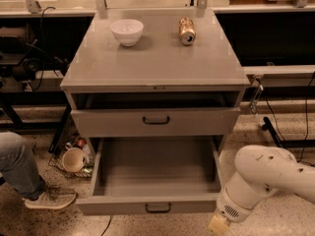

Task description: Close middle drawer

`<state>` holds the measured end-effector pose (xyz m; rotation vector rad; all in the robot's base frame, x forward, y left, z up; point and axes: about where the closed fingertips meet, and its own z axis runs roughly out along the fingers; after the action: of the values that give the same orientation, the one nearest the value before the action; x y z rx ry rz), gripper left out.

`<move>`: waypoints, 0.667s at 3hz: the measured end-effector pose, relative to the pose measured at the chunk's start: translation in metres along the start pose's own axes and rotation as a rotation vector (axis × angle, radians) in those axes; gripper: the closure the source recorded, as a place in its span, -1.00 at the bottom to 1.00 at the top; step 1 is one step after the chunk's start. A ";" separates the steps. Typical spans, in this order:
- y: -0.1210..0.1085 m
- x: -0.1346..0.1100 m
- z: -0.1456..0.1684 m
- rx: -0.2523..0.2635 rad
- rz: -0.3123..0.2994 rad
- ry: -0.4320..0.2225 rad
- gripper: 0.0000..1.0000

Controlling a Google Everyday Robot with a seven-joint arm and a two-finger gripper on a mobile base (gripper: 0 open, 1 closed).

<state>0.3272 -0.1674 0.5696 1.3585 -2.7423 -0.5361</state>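
The middle drawer (155,173) is pulled far out of the gray cabinet, and its deep gray box is empty. Its low flat front (113,205) faces me at the bottom of the view, with a small black bar handle (158,208) at its centre. My white arm (266,178) reaches in from the right. My gripper (218,225) hangs at the bottom edge of the view, just right of and below the drawer front's right corner, partly cut off. It holds nothing that I can see.
The taller-fronted upper drawer (156,122) stands slightly open above. A white bowl (127,31) and a lying can (186,31) are on the cabinet top. A person's leg and shoe (47,198) and a cup (74,160) are on the floor at left. Cables lie at right.
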 end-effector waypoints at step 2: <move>-0.054 0.007 0.086 -0.023 0.075 -0.104 1.00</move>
<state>0.3481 -0.1780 0.4708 1.2517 -2.8451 -0.6491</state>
